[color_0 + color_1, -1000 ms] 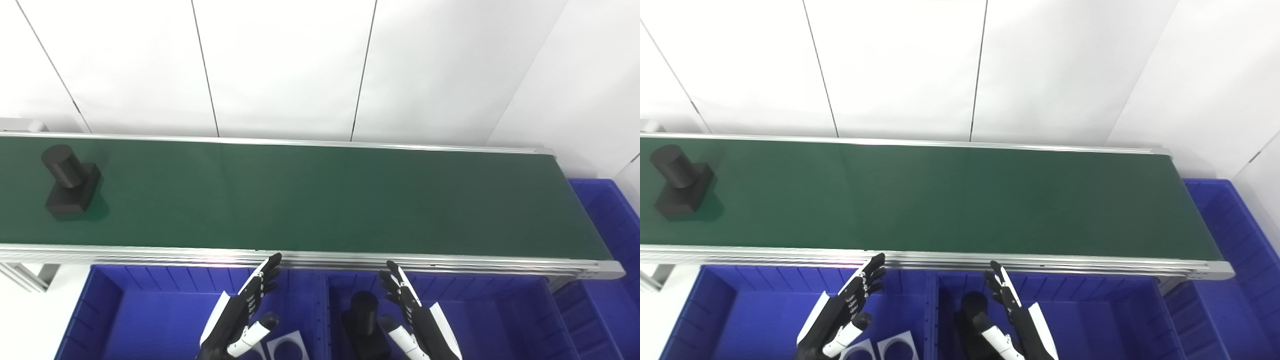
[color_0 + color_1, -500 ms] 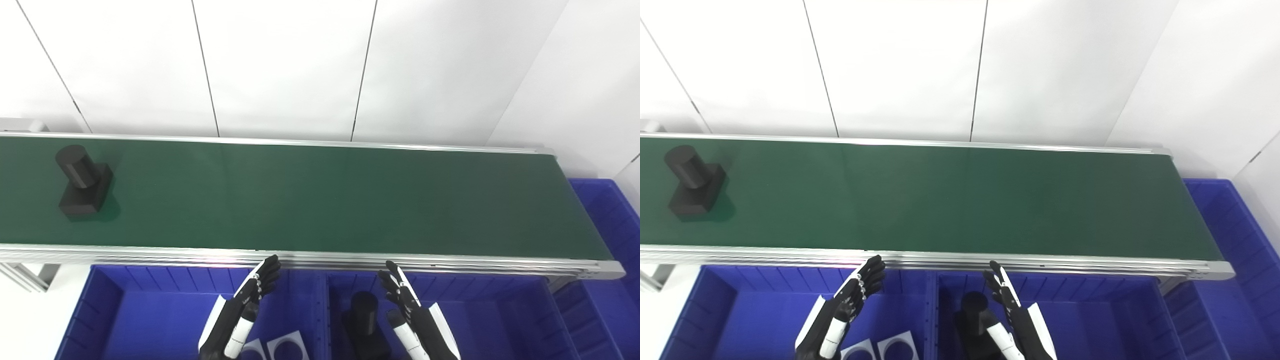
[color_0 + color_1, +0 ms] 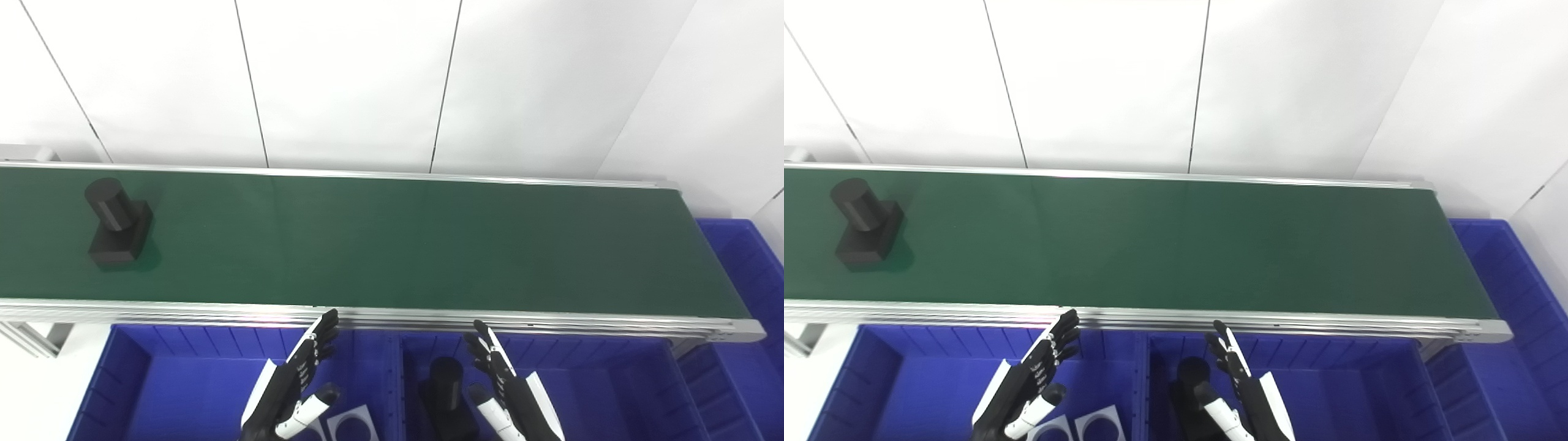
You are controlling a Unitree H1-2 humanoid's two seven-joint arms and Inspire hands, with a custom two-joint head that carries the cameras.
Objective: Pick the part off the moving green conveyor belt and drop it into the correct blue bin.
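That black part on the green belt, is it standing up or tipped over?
Standing upright. The black part rests flat on its square base on the green conveyor belt, with its round cylinder pointing up; nothing touches it.

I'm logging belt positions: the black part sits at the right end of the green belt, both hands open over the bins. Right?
Not quite. The black part sits near the left end of the green belt, as the left eye view shows. The left hand and right hand are open over the bins.

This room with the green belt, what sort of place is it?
Likely a factory-style sorting station: a green conveyor belt carries a black part, with blue bins below it.
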